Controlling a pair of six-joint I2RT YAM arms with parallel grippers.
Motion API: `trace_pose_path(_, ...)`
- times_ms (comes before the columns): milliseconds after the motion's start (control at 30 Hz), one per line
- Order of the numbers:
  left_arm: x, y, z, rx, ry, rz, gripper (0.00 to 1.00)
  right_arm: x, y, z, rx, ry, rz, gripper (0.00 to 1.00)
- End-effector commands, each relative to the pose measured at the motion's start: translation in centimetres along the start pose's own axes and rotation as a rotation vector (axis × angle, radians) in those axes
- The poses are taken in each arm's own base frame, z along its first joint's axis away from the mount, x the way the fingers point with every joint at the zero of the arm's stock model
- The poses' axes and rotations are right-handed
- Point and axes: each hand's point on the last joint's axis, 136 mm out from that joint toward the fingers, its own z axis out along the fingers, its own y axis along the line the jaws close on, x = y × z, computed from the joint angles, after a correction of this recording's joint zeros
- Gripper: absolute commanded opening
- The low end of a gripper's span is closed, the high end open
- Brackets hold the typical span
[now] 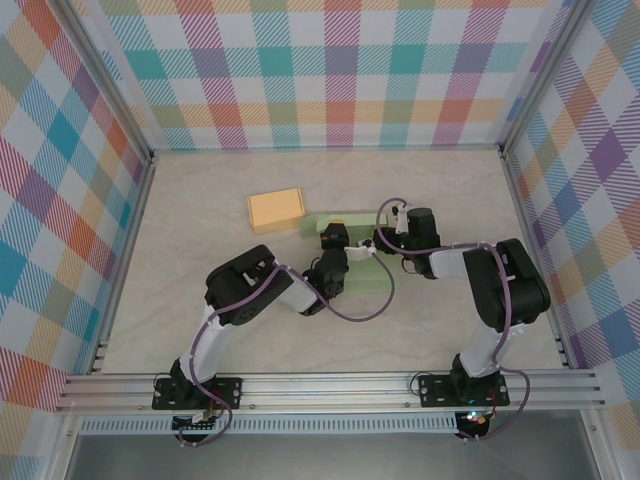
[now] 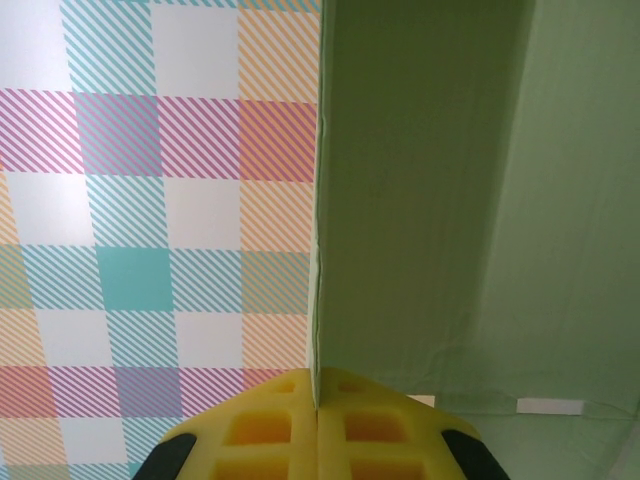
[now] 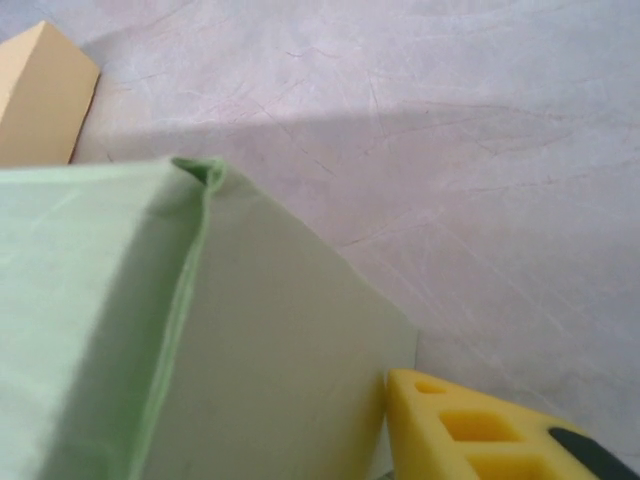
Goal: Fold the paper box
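Note:
The pale green paper box lies half-formed at the table's middle, between my two grippers. In the left wrist view, an upright green wall runs edge-on into my left gripper, whose yellow pads are pressed together on that edge. My right gripper is at the box's right side. In the right wrist view one yellow finger rests against the lower right corner of a slanted green panel. The panel hides the other finger.
A folded orange box sits just behind and left of the green one, and its corner shows in the right wrist view. Checkered walls enclose the marble tabletop on three sides.

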Motion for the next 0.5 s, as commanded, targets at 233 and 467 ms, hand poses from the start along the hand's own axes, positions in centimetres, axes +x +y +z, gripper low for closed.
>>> trace_pose_path(233,-1.3,2.0,-0.6,0.027,-0.027,-0.16,0.05,-2.0,-0.6,0.4,0.105,-0.083,-0.088,0.13)
trace_pose_path(467,-0.2,7.2,-2.0,0.072,0.023,-0.532,0.3,-2.0,-0.9,-0.3,0.167,-0.102,-0.113,0.0)
